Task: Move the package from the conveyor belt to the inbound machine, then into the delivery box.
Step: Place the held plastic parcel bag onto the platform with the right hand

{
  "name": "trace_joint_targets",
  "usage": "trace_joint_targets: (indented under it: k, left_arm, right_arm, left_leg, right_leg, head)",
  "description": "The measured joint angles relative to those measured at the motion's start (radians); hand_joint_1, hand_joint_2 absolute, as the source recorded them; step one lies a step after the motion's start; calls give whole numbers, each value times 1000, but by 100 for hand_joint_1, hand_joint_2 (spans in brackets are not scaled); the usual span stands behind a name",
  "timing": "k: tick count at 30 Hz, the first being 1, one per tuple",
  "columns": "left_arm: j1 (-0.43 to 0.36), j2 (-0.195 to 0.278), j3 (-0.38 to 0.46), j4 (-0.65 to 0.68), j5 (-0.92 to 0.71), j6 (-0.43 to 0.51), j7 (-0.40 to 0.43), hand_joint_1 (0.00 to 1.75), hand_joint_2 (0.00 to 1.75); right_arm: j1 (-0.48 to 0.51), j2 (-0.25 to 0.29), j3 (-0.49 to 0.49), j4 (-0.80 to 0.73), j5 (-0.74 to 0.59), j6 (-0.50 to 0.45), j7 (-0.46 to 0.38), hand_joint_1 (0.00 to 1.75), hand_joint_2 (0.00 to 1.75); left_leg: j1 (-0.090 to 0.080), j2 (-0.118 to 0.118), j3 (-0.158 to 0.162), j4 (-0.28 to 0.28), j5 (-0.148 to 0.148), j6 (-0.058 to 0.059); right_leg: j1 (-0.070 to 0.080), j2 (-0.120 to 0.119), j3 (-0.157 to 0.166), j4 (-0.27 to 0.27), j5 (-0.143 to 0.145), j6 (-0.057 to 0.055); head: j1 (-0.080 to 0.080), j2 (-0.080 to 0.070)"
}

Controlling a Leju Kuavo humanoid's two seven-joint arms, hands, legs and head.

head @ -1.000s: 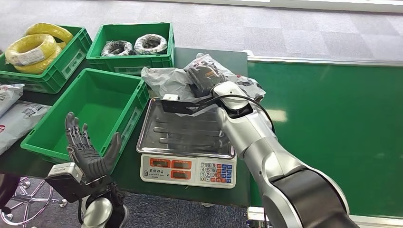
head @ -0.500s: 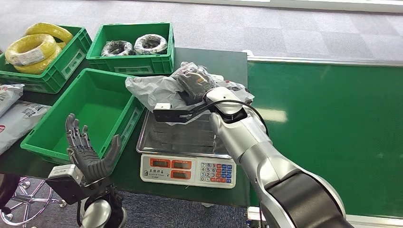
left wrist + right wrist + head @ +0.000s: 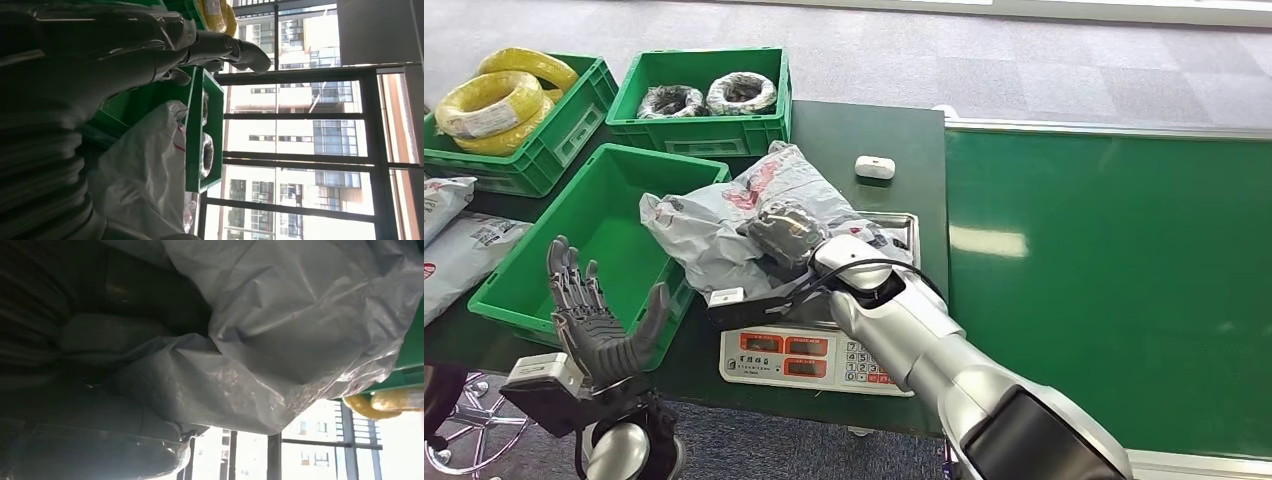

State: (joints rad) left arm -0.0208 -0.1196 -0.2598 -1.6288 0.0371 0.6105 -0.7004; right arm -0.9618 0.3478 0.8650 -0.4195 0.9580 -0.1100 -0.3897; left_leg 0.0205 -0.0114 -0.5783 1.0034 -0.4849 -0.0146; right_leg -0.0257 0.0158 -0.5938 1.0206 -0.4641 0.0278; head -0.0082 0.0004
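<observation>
Gripping the grey plastic package [image 3: 724, 215], the right hand [image 3: 786, 232] has its fingers clamped around the crumpled bag above the scale [image 3: 819, 355], at the side next to the empty green bin [image 3: 544, 290]. Part of the bag hangs over that bin's rim. Raised palm-up at the table's near edge, the left hand [image 3: 594, 320] holds nothing, its fingers spread apart. A small white object [image 3: 874, 167] lies on the table beside the green conveyor belt [image 3: 1114, 280].

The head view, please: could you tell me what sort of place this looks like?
Probably a parcel-sorting or warehouse station: a green conveyor belt, a weighing scale and green crates beside grey mailer bags.
</observation>
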Motion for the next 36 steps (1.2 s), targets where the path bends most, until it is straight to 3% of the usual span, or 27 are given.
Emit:
trace_joint_targets:
  k: [7,10,11,14,21,27,36]
  left_arm:
    - [-3,4,-14,-12,0,8,0,0,175]
    - [-3,6,-19,-12,2,9,0,0,175]
    - [-3,6,-20,-12,2,9,0,0,175]
    - [-3,7,-22,-13,2,8,0,0,175]
    - [-13,7,-22,-13,4,7,0,0,175]
    - [-20,7,-22,-13,5,17,0,0,175]
    - [-17,7,-22,-18,3,21,0,0,175]
  right_arm:
    - [30,0,145,2,-90,-8,32,172,175]
    - [31,0,170,6,-98,-15,40,41,175]
    - [31,0,175,9,-102,-18,45,0,131]
    - [27,-1,186,19,-115,-35,70,0,0]
    - [8,-1,192,41,-128,-71,103,0,0]
    - [-37,-1,197,49,-131,-173,166,0,0]
    - [-79,-1,193,59,-140,-222,175,0,0]
  left_leg:
    - [0,0,0,0,0,0]
    - [0,0,0,0,0,0]
    - [0,0,0,0,0,0]
    - [0,0,0,0,0,0]
    - [0,0,1,0,0,0]
    - [0,0,1,0,0,0]
    - [0,0,1,0,0,0]
  right_leg:
    - [0,0,0,0,0,0]
    - [0,0,0,0,0,0]
    - [0,0,0,0,0,0]
    - [0,0,0,0,0,0]
    - [0,0,0,0,0,0]
    - [0,0,0,0,0,0]
    - [0,0,0,0,0,0]
  head:
    - [0,0]
    - [0,0]
    - [0,0]
    - [0,0]
    - [0,0]
    - [0,0]
    - [0,0]
